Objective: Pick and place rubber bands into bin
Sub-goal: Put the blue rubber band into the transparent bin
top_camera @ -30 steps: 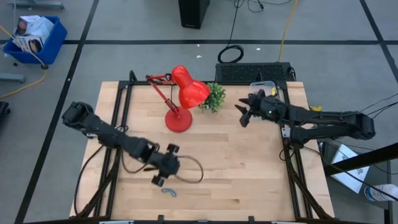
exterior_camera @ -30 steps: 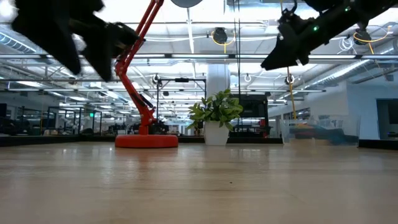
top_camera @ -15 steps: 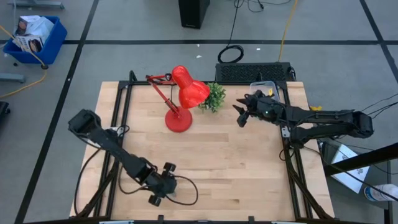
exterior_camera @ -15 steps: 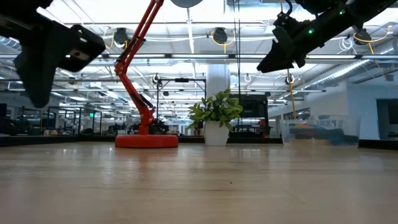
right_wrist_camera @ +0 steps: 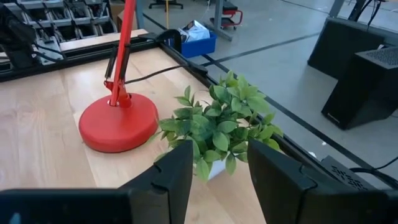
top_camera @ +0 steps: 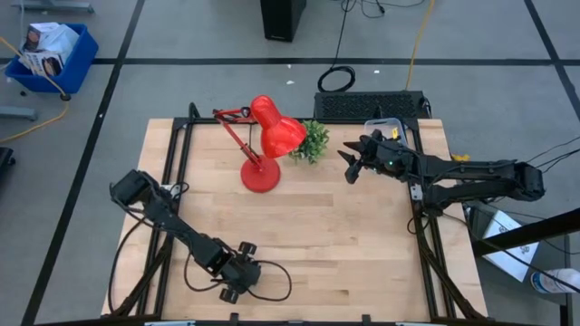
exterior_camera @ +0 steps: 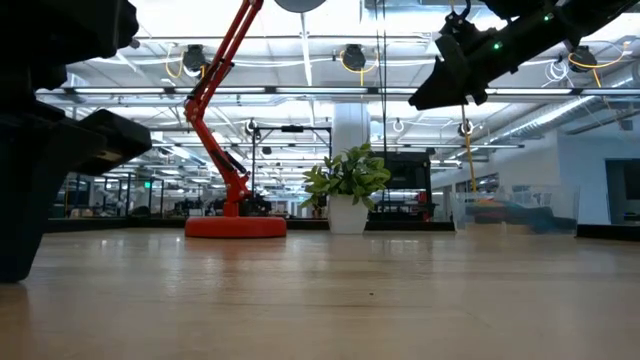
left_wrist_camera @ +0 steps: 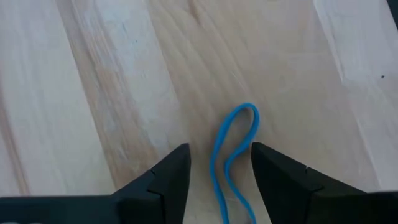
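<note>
Left gripper [left_wrist_camera: 217,180] is hanging low over the worktop [top_camera: 344,244] near its front edge, fingers parted and straddling a blue band [left_wrist_camera: 233,155], evidently lined up for a pinch; the band is lying flat between the fingertips, not yet grasped. Right gripper [top_camera: 352,166] is waiting raised, unclenched and empty, beside the plant [top_camera: 313,140], near the bin [top_camera: 384,125] at the far right corner.
</note>
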You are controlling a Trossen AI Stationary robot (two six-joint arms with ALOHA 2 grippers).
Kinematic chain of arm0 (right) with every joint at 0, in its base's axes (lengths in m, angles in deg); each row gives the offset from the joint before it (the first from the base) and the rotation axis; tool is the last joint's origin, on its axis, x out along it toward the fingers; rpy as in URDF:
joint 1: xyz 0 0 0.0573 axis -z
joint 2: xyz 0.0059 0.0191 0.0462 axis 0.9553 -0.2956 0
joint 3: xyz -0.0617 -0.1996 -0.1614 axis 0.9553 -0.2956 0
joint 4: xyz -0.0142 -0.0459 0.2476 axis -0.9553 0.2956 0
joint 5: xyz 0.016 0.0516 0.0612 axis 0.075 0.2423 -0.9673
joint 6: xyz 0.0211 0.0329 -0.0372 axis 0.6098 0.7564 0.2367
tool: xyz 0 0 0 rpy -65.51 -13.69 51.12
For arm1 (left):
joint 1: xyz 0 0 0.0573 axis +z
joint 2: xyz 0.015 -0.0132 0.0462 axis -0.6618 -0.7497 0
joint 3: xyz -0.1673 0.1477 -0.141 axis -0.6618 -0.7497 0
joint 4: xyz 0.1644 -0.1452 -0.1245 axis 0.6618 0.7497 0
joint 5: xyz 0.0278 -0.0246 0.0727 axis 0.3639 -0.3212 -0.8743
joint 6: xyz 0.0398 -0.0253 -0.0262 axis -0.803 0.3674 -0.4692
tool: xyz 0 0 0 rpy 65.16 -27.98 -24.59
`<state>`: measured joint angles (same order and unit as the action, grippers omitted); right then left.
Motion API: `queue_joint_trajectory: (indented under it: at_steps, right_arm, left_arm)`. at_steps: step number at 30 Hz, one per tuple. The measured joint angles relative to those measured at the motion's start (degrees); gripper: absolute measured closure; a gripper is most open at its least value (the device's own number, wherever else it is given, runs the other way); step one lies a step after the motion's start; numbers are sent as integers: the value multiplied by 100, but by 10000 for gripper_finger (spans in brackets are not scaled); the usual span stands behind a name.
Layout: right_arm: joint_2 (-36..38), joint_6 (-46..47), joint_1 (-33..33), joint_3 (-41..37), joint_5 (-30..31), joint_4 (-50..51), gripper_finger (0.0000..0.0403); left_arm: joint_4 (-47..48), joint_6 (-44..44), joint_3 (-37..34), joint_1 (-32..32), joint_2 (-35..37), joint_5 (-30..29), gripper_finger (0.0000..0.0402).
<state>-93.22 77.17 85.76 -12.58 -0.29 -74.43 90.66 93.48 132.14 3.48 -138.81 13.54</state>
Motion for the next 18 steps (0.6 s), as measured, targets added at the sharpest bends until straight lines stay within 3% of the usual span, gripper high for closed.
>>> queue_joint_trajectory:
  at_steps: [18]
  right_arm:
    - [0, 7, 0, 0, -2, -1, 260]
  left_arm:
    - [-206, 100, -35, 4, -27, 95, 387]
